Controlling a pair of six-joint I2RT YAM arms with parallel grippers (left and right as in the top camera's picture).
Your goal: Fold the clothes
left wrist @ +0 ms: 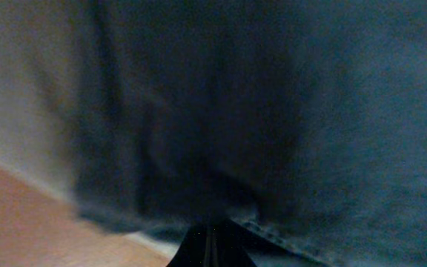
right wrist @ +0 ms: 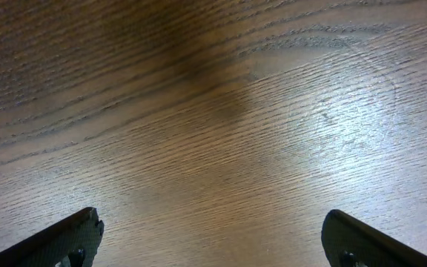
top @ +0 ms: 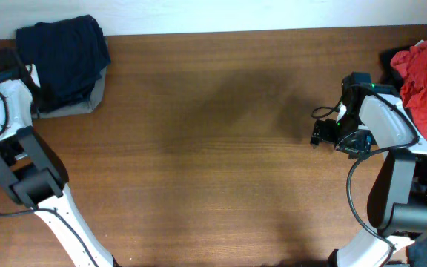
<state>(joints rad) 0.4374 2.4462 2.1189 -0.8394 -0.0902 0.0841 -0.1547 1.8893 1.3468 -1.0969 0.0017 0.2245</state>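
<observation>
Dark navy-blue cloth trousers [top: 64, 53] at the wooden table's [top: 213, 148] far-left corner lie just ahead of the closed left gripper [left wrist: 210, 248]; the open right gripper [right wrist: 210, 233] hangs well apart.

A bare wooden table [top: 213, 148] of warm brown fills the room's middle, its grain running from 9 o'clock to 3 o'clock. Beyond its far edge, at 12 o'clock, runs a pale white strip [top: 236, 15].
</observation>
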